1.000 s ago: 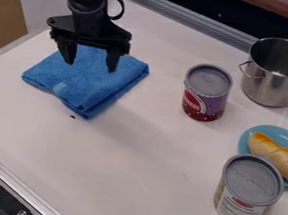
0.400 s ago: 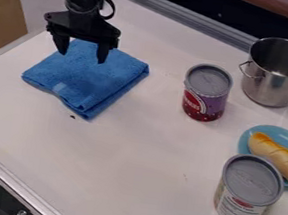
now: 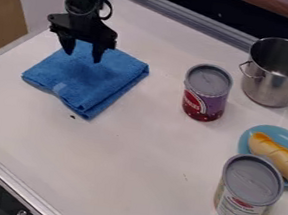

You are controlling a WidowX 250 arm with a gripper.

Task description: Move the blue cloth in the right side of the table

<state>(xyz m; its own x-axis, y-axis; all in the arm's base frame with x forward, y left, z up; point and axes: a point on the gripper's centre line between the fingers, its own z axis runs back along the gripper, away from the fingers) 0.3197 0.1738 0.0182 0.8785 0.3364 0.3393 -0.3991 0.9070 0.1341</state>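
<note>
In the camera view, the gripper (image 3: 82,57) was released, fingers apart, with the folded blue cloth (image 3: 86,84) directly below, approach apparently complete but grasp, lift and rightward transfer outstanding, while the white table (image 3: 131,168) extended beneath it and a metal rail (image 3: 180,14) ran behind it.

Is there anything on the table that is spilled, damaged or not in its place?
Nothing looks spilled or damaged. The cans and pot stand upright. Only a small dark speck lies beside the cloth, like a crumb.
</note>
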